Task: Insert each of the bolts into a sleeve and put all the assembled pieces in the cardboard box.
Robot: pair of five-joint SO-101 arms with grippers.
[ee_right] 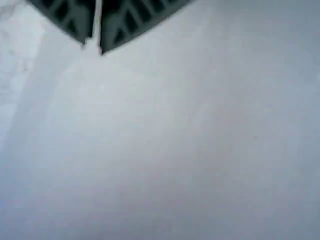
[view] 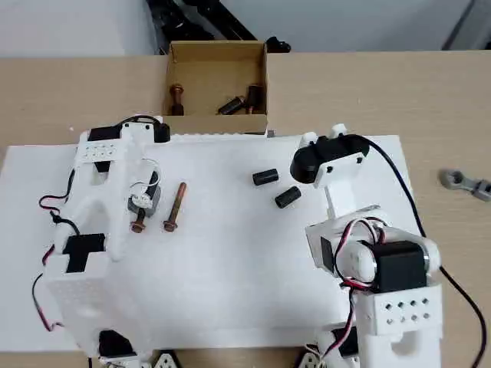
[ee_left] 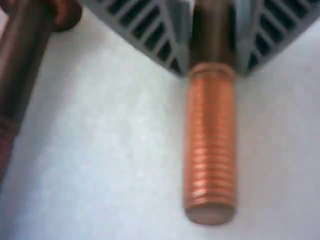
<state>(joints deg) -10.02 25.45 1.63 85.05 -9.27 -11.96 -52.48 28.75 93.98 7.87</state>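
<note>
Left wrist view: the left hand [ee_left: 210, 67] is clamped on a copper bolt [ee_left: 210, 150], whose threaded end sticks out over the white surface [ee_left: 100, 150] (a second bolt [ee_left: 20, 75] lies just beside it). From above, both bolts lie on the arms' side of the cardboard box [view: 217, 123], with two black sleeves [view: 265, 177] nearer its right corner and assembled pieces [view: 234, 105] inside it. The right hand [ee_right: 95, 45] is closed on nothing.

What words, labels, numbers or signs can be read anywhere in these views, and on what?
None: no text can be read in any view.
The cardboard box is plain, the bolt between the left fingers shows only thread, and the black sleeves carry no marks.
</note>
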